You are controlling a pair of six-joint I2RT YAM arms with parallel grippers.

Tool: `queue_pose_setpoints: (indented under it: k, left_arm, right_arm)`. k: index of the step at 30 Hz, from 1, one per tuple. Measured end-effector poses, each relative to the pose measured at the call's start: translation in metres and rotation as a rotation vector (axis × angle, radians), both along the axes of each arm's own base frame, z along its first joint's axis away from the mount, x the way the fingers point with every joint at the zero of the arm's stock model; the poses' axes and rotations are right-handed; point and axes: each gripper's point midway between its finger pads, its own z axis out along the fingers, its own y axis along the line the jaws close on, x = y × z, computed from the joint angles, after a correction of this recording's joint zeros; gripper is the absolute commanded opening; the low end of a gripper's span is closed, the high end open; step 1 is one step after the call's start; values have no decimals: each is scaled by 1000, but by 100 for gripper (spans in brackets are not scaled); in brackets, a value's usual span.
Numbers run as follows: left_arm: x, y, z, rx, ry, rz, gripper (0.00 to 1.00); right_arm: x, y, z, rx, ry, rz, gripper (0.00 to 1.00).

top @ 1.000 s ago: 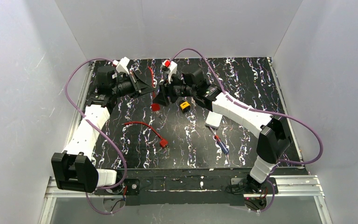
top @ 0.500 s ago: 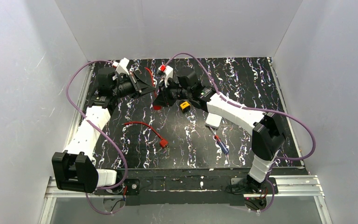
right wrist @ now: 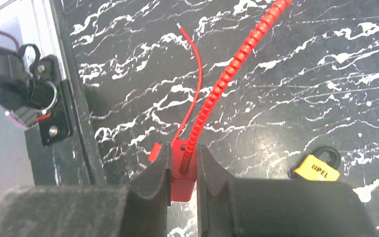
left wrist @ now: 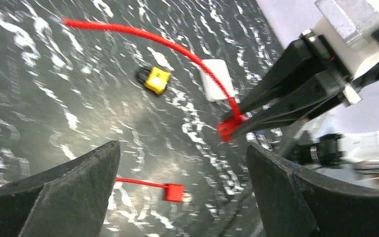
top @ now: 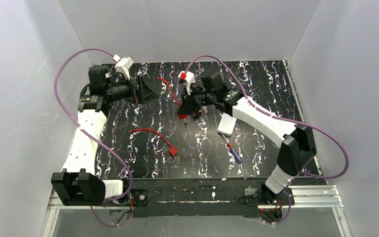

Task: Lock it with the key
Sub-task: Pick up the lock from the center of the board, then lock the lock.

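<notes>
The top view is bright and even, diffuse light bouncing off the white walls (top: 29, 74), with only faint soft shadows and a mild sheen on the black tabletop (top: 256, 98). The left wrist view is smeared by motion blur, its dark fingers (left wrist: 69, 197) unfocused in the lower corners and the upper right washed out. The right wrist view is sharper, though its 2 fingers (right wrist: 155, 173) along the bottom edge are soft.

The black, white-veined table (top: 256, 94) carries four loose things: a red cable seal (top: 173, 151) left of centre, a white block (top: 226, 125) right of centre with a yellow padlock (left wrist: 157, 80) near it, and a blue-handled screwdriver (top: 234, 154) nearer the front edge.
</notes>
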Motion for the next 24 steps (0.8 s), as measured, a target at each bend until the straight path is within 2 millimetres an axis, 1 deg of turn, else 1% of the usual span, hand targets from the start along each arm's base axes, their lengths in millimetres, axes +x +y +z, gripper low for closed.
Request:
queue_pose_setpoints:
  k: [2,4,6,8,12,15,16,18,20,24]
  left_arm:
    - [1,15,10,81,-111,-36,98]
    - [-2,28,14,177,-214,-88,98]
    - [-9,32,12,257,-301,-174,98]
    - [-20,31,8,311,-378,-267,97]
    - [-39,25,9,383,-551,-419,92]
    - [-45,17,13,397,-642,-494,86]
    - [-46,14,12,401,-661,-517,87]
    - [-51,5,7,404,-681,-571,89]
    - [-59,-6,-1,406,-695,-641,89]
    - [-78,-22,-20,413,-694,-768,78]
  right_arm:
    - [-6,-11,5,-12,-15,39,1]
    - [-17,-20,7,-28,-26,89,1]
    - [-29,-26,8,-41,-30,145,1]
    - [-41,-32,7,-56,-30,197,1]
    - [-64,-40,-1,-93,-8,293,1]
    - [-79,-43,-6,-112,10,352,1]
    - [-83,-43,-7,-113,13,367,1]
    - [-93,-42,-9,-120,17,403,1]
    - [-99,-42,-10,-124,17,425,1]
    - [-109,-41,-11,-129,25,460,1]
